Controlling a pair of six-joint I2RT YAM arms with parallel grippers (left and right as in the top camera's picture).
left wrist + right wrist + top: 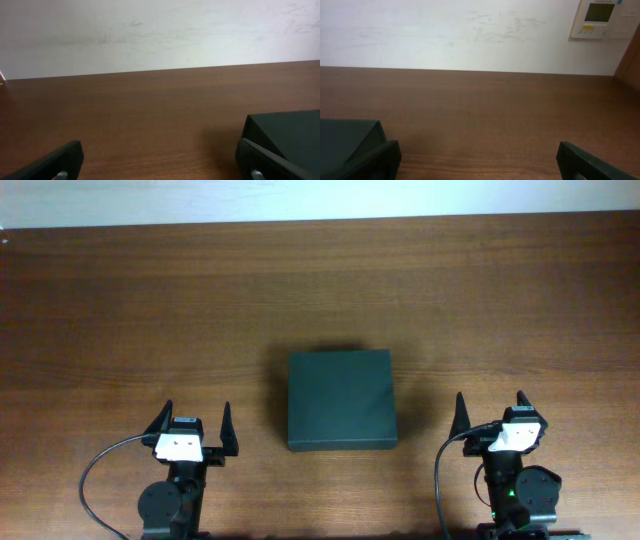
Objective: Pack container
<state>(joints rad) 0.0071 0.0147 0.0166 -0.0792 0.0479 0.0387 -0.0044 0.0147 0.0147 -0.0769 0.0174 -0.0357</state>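
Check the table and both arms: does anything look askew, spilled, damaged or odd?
Nothing stands out. The container sits flat and closed, roughly square to the table, with no visible dents or spills. The left gripper and right gripper are open, each clear of it.

Overhead straight down on table (120,300), wrist views low, facing far wall (150,35) — all share the container (341,400)
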